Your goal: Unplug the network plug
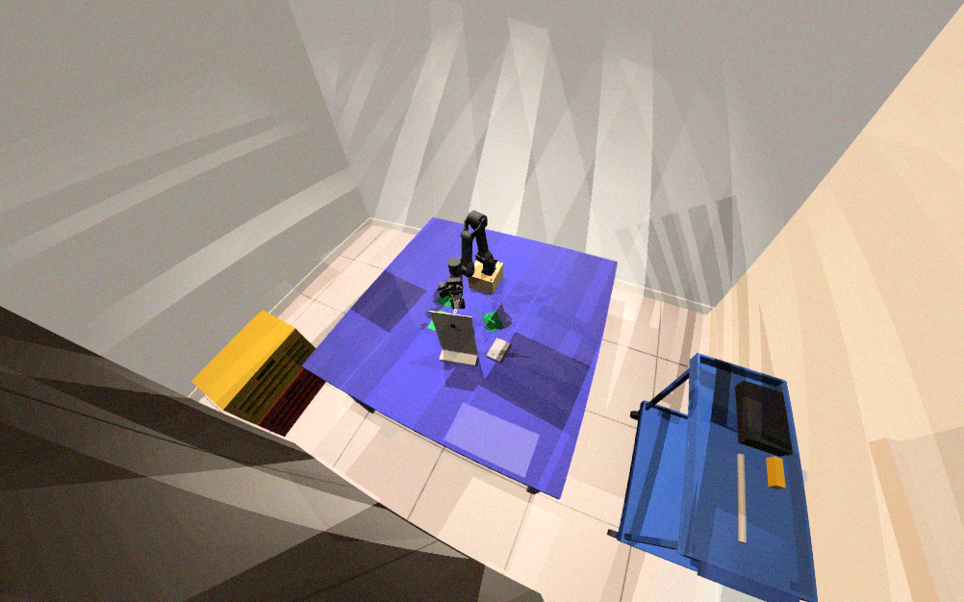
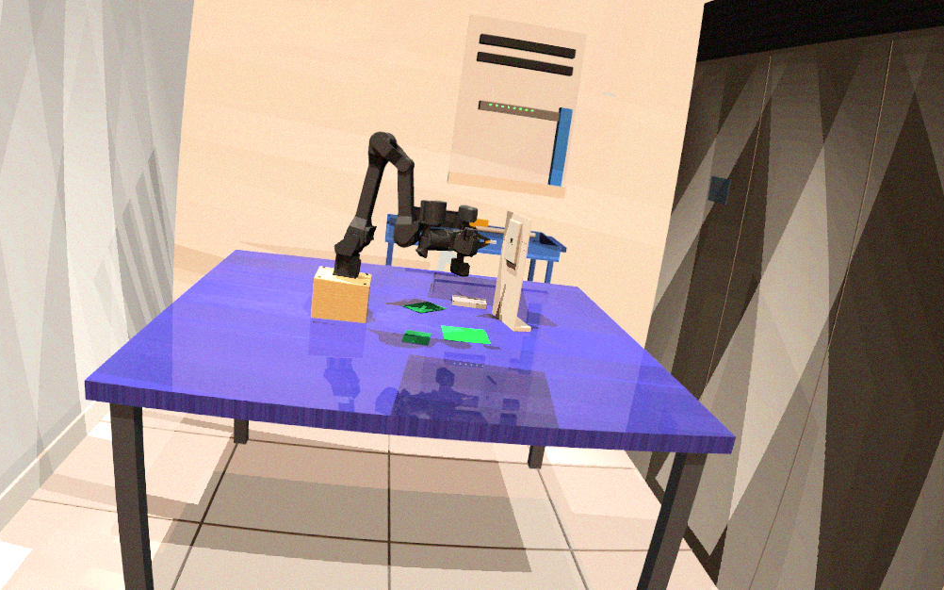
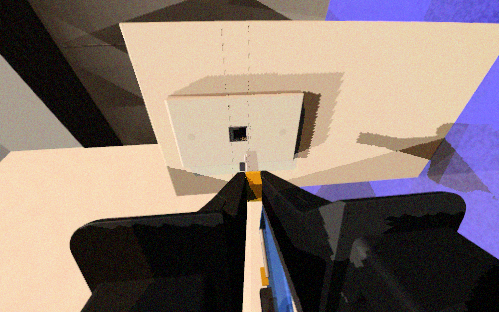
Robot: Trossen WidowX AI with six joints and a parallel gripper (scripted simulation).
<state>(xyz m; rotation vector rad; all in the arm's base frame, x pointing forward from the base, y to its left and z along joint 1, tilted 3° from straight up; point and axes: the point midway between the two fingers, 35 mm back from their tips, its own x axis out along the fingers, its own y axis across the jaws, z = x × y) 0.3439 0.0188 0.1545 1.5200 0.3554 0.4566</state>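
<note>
The plug (image 2: 490,241) (image 3: 254,185) is out of its socket (image 3: 238,133), seen in the wrist view just below the frame's centre, pinched between the gripper's (image 1: 457,305) (image 2: 486,240) (image 3: 254,181) nearly closed fingers. In the exterior view its long axis runs roughly level, nose pointing right at the upright panel (image 1: 456,333) (image 2: 510,286) (image 3: 397,60), with a gap between. The green-marked patches lie below the gripper, near mid-frame; which is the marked square I cannot tell. The coming move probably needs backing further left, then lowering.
</note>
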